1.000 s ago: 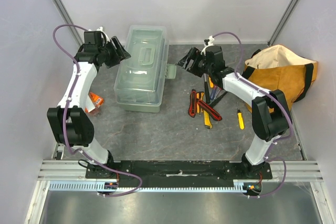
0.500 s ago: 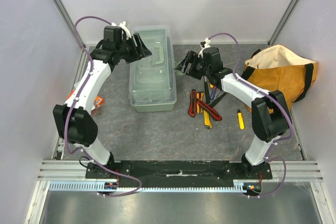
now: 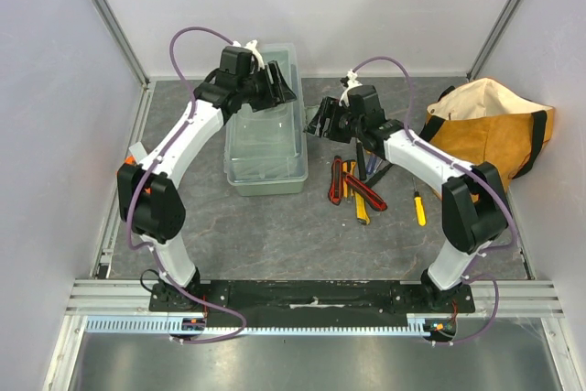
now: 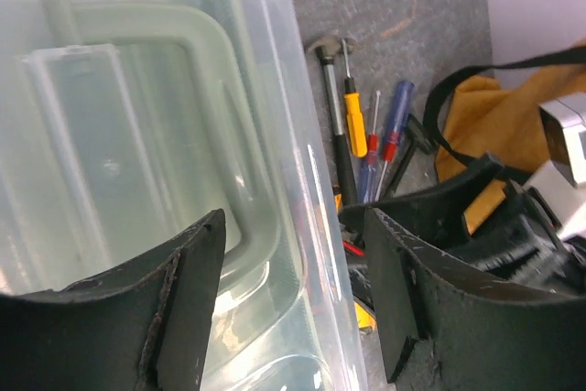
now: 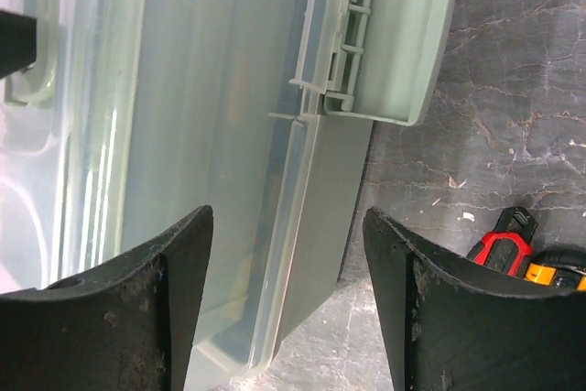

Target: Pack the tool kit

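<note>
The tool kit's pale green toolbox (image 3: 265, 148) stands at the back centre, its translucent lid (image 4: 137, 135) down and the handle (image 4: 215, 70) lying flat. My left gripper (image 3: 276, 89) hovers open over the lid's far right edge (image 4: 302, 226), one finger on each side of it. My right gripper (image 3: 320, 122) is open at the box's right side, straddling the rim (image 5: 293, 180) just below the green latch (image 5: 394, 34). Loose tools lie right of the box: a hammer (image 4: 331, 116), screwdrivers (image 4: 392, 121), and red (image 3: 337, 180) and yellow (image 3: 362, 208) utility knives.
An orange-tan fabric bag (image 3: 490, 130) with black straps sits at the back right. A yellow-handled screwdriver (image 3: 419, 208) lies apart from the tool pile. A small orange item (image 3: 133, 160) shows by the left arm. White walls enclose the grey table (image 3: 275, 235).
My left arm has swung right, from beside the toolbox's left end to over its right edge. The toolbox has shifted right. My right gripper has narrowed a little.
</note>
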Motion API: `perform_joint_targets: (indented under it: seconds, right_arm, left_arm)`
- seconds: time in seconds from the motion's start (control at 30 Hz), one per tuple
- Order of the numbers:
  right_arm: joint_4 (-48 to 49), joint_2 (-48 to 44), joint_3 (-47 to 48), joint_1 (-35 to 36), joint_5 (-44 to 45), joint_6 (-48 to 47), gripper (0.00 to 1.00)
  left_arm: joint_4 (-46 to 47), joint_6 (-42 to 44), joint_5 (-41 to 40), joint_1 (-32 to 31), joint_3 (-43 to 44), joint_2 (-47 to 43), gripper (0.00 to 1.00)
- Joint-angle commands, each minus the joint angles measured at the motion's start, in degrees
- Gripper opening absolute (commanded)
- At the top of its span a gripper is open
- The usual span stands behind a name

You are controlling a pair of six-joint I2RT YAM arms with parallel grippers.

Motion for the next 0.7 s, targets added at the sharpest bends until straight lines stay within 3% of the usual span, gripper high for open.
perform_joint_targets:
  seconds: [0.0, 0.17, 0.3, 0.37, 0.53, 0.67]
  right_arm:
    - [-0.33, -3.59, -0.17, 1.32, 0.01, -2.51, 0.74]
    - [-0.94, -4.21, -0.61, 1.32, 0.27, -3.12, 0.73]
    - [-1.29, -4.47, -1.14, 1.32, 0.27, -3.21, 0.74]
    - [-1.64, -4.47, -1.14, 1.32, 0.27, -2.95, 0.74]
    - [-1.82, -4.56, 0.70, 1.32, -1.92, -1.45, 0.76]
    - [-2.08, -4.56, 2.28, 1.23, -1.93, -1.10, 0.76]
  left_arm:
    - [-0.18, -4.17, -6.78, -0.34, 1.43, 0.64, 0.68]
    - [-0.53, -4.70, -7.32, -1.48, 2.39, 3.62, 0.68]
    - [1.04, -7.76, 3.01, -0.87, 2.75, 5.47, 0.68]
    - [6.56, -10.75, 13.13, -0.26, -0.05, 4.69, 0.68]
    - [18.51, -15.50, 23.33, 1.67, -6.29, 2.14, 0.68]
    - [34.67, -24.46, 30.73, 4.31, -13.50, 0.56, 0.67]
